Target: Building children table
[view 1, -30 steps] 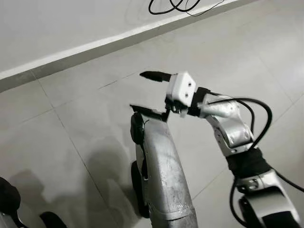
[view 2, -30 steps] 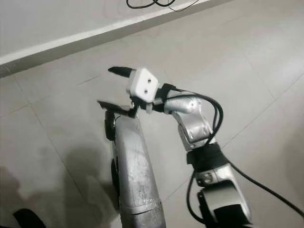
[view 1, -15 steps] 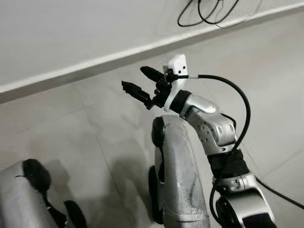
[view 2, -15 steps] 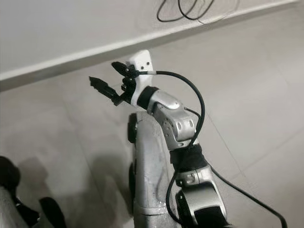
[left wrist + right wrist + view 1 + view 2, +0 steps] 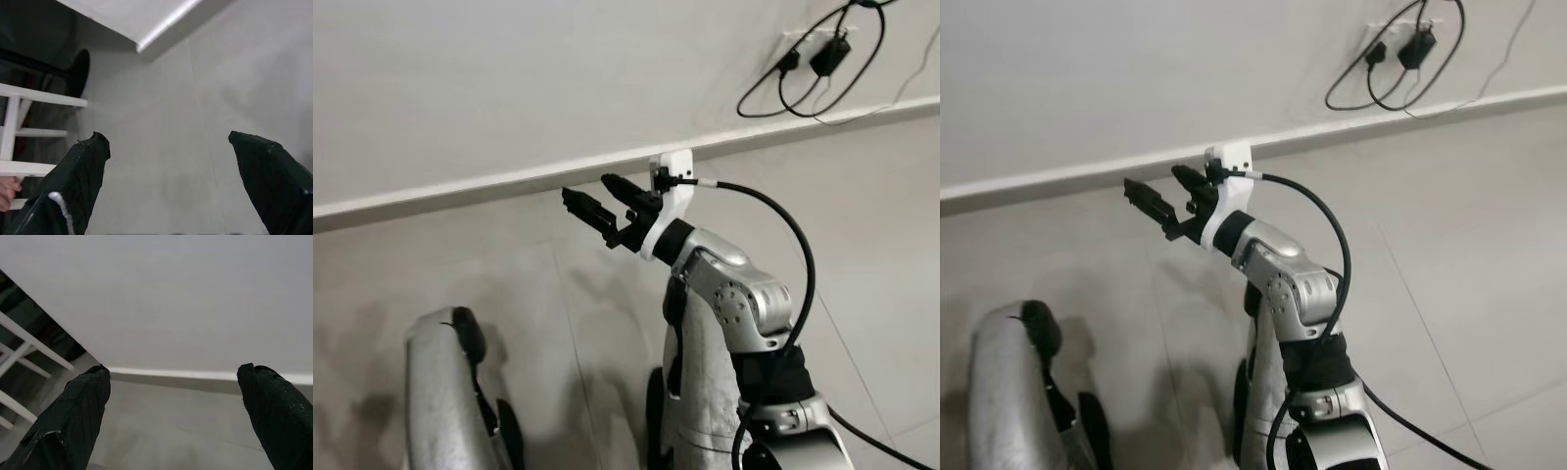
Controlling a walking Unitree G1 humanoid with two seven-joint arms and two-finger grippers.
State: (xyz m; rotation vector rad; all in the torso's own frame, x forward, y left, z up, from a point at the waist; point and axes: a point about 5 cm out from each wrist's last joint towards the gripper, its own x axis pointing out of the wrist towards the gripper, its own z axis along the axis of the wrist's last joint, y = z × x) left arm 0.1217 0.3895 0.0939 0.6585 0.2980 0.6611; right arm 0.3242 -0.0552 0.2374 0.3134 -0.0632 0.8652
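My right gripper [image 5: 600, 199] is raised in front of me above the tiled floor, pointing at the wall's skirting board [image 5: 460, 188]. It is open, with nothing between its fingers [image 5: 83, 406]. My left leg is low at the left. In the left wrist view the left gripper [image 5: 168, 142] is open over bare floor. White wooden slats [image 5: 29, 95] of a piece of furniture stand at the edge of that view, and white slats [image 5: 29, 345] also stand beside the wall in the right wrist view.
A white wall with a grey skirting board runs across ahead. A socket with a plug [image 5: 824, 54] and looping black cables [image 5: 1381, 88] is at the far right. A person's hand [image 5: 7, 188] rests by the white slats. Pale floor tiles [image 5: 862, 245] spread to the right.
The view has swung up and round, bringing the wall, socket and cables into sight. My right gripper has turned and lifted towards the wall. My left leg has come further into view at lower left.
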